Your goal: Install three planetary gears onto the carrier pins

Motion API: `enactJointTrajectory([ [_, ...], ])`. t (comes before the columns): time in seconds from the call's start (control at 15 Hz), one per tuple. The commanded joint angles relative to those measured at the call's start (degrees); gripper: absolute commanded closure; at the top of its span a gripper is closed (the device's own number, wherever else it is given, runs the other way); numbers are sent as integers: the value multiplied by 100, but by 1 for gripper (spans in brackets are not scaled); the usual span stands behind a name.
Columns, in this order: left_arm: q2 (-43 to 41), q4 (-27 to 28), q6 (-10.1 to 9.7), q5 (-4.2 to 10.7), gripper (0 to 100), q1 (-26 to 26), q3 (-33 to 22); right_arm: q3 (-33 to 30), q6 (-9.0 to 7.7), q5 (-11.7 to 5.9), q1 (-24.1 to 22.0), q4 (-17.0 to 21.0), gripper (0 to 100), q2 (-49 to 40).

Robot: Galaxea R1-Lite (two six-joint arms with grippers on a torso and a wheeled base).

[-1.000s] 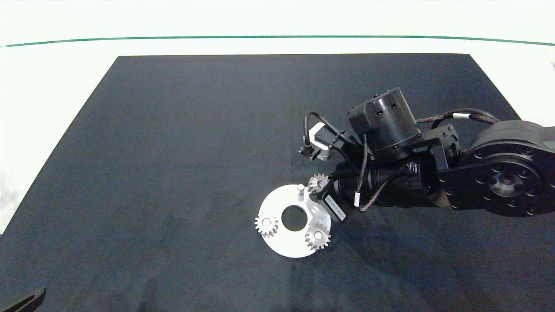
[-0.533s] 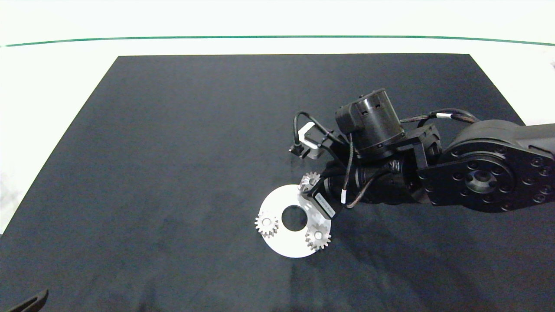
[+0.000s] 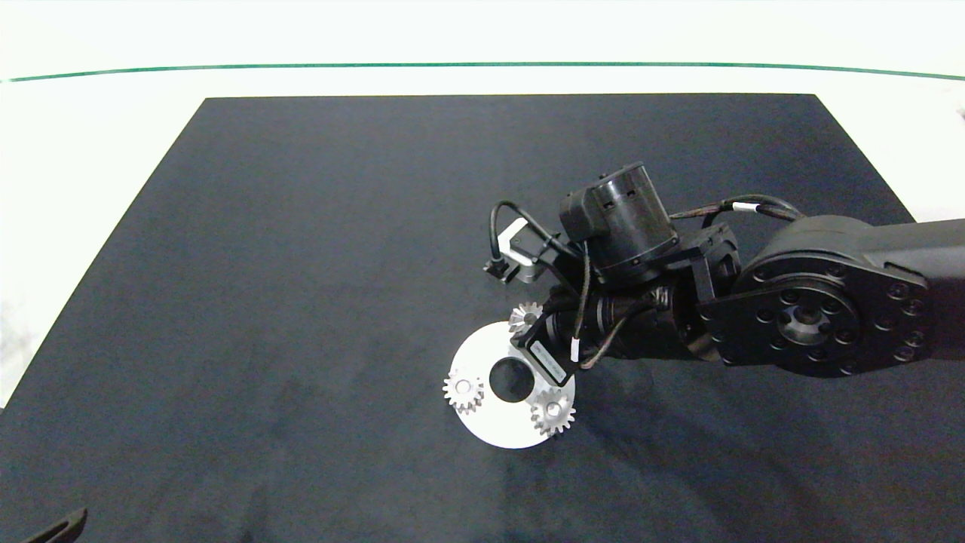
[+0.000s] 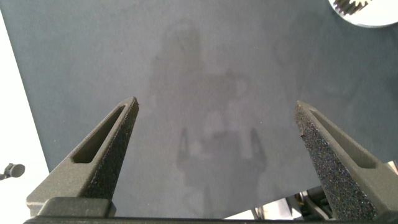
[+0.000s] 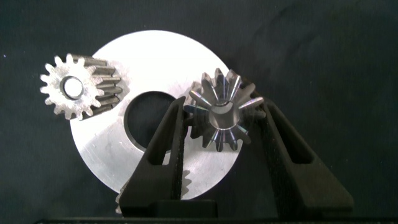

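A: How do the planetary gears look, and where are they?

B: They are small silver-grey metal gears with pointed teeth and a round hole in the centre. Two sit on the white disc (image 3: 507, 431): one gear (image 3: 463, 392) at its left side, another gear (image 3: 552, 412) at its near right side, each with a pale carrier pin (image 3: 553, 409) showing in its hole. The third gear (image 5: 222, 117) is clamped between the two fingers of the right gripper (image 5: 222, 121), over the far edge of the disc.

A: What does the right wrist view add to the head view?

B: In the head view only part of the third gear (image 3: 525, 316) shows beside the dark arm. The right wrist view shows its whole face, the fingers pressing on both sides, and the disc's centre hole (image 5: 148, 118) just beside it. The pin below this gear is hidden in both.

A: And the left gripper (image 4: 217, 134)?

B: It hangs released over the bare black mat (image 4: 205, 74), with its fingers spread wide, well apart from the disc at the near left corner.
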Motion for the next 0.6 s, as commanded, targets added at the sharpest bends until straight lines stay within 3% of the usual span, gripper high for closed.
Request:
enactJointTrajectory([
  [0.07, 6, 15, 6, 16, 0, -1, 1, 55, -13, -21, -7, 39, 78, 18],
  [0.6, -73, 15, 6, 16, 0, -1, 80, -235, -4, -118, -16, 21, 78, 133],
])
